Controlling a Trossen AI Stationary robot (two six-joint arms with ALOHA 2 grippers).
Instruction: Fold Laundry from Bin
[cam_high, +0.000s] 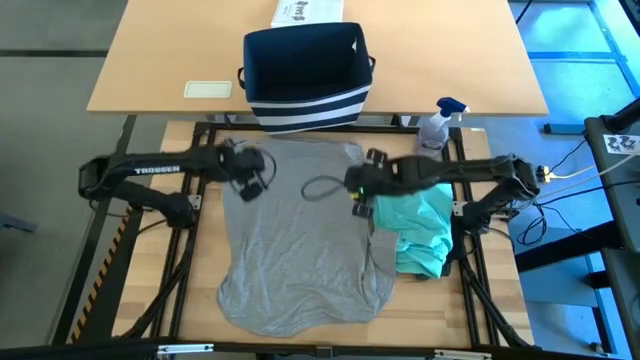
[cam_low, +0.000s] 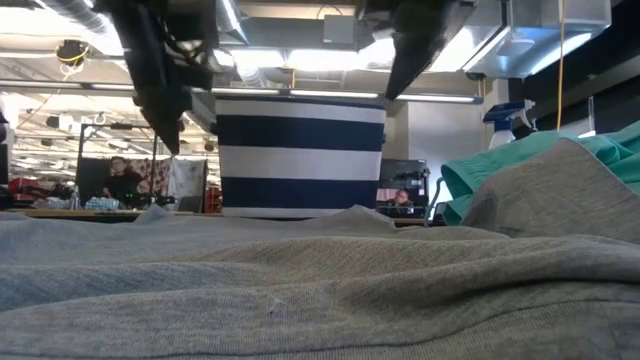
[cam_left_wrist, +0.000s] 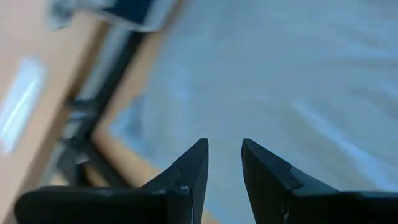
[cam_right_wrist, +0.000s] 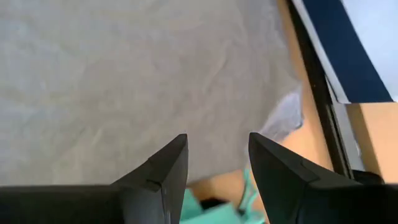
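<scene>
A grey T-shirt (cam_high: 300, 235) lies spread flat over the middle of the table (cam_high: 205, 300), reaching from the far edge almost to the near edge; its cloth is pale heather grey, lightly rumpled, with a dark loop of the right gripper's cable over it toward the far side; the right side edge is turned up in a fold against a teal piece (cam_high: 420, 232), which sits bunched by the right edge of the table. In the low view the grey cloth fills the foreground in soft ridges, the teal piece rising at the right. The bin (cam_high: 305, 75), navy with white stripes round its base, stands upright on the desk (cam_high: 150, 60) beyond the far edge, open and dark inside. The left gripper (cam_left_wrist: 222, 163) hangs above the shirt's far left corner, jaws slightly apart, holding nothing; the right gripper (cam_right_wrist: 217, 158) hangs above the shirt's far right part, jaws parted wider, also empty. A spray bottle (cam_high: 440, 122) stands at the far right corner.
</scene>
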